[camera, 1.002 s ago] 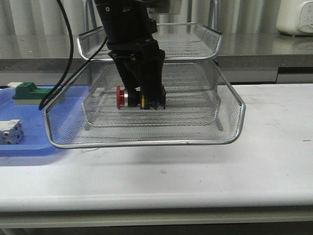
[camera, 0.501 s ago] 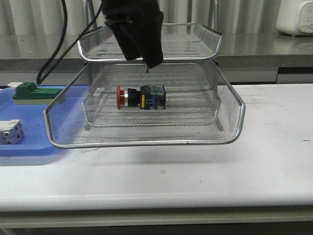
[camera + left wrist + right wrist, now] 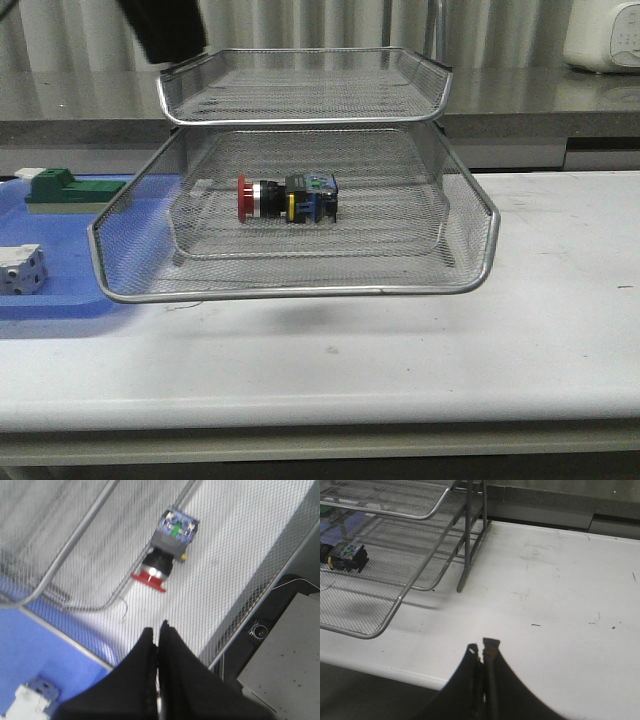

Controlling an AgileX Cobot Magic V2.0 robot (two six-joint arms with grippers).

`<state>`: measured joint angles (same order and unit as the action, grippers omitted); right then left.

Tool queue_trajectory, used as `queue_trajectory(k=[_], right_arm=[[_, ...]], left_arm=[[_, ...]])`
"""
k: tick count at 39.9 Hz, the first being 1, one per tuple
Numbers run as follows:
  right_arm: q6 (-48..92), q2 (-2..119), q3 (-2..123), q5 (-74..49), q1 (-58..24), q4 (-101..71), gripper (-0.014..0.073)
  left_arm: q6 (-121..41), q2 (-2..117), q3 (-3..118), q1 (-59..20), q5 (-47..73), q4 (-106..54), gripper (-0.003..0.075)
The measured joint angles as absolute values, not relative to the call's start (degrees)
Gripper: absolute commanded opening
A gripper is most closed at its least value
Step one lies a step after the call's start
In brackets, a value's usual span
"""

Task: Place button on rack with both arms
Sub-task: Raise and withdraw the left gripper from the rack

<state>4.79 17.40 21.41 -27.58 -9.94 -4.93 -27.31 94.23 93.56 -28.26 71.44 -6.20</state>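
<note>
- Button (image 3: 287, 198) is seen lying on its side on the mesh floor of the rack's (image 3: 300, 292) pulled-out middle tier, red head pointing toward the robot's left and blue-and-black body toward its right.
- Nothing is touching the button; it rests alone near the middle of that tier, under the top tier.
- In the left wrist view, the left gripper (image 3: 158, 635) is shown above the tier, well apart from the button (image 3: 165, 555), its fingers pressed together with nothing held between them.
- In the front view, only a dark part of the left arm (image 3: 165, 28) is visible at the upper left corner, beside the top tier.
- In the right wrist view, the right gripper (image 3: 482, 652) is seen over the white counter (image 3: 560, 595), off to the side of the rack (image 3: 420, 570), its fingers closed together and empty.
- A blue tray (image 3: 60, 290) is seen left of the rack, with a green block (image 3: 62, 188) and a white-grey block (image 3: 20, 268) lying on it.
</note>
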Motion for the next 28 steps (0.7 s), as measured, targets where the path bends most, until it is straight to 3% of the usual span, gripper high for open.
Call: queue_trajectory(k=[7, 14, 28], right_arm=[[4.8, 17.4, 21.4, -27.6, -9.9, -4.9, -0.0060], [4.8, 17.4, 21.4, -27.6, -9.9, -4.9, -0.0060], [4.8, 17.4, 21.4, -27.6, -9.9, -4.9, -0.0060]], left_arm=[[-24.8, 85.5, 81.1, -19.6, 67.7, -8.5, -0.0019], [-24.2, 75.3, 64.8, -10.4, 54.2, -14.1, -0.0019], [-24.2, 52.8, 39.3, -7.7, 35.0, -17.9, -0.0019]])
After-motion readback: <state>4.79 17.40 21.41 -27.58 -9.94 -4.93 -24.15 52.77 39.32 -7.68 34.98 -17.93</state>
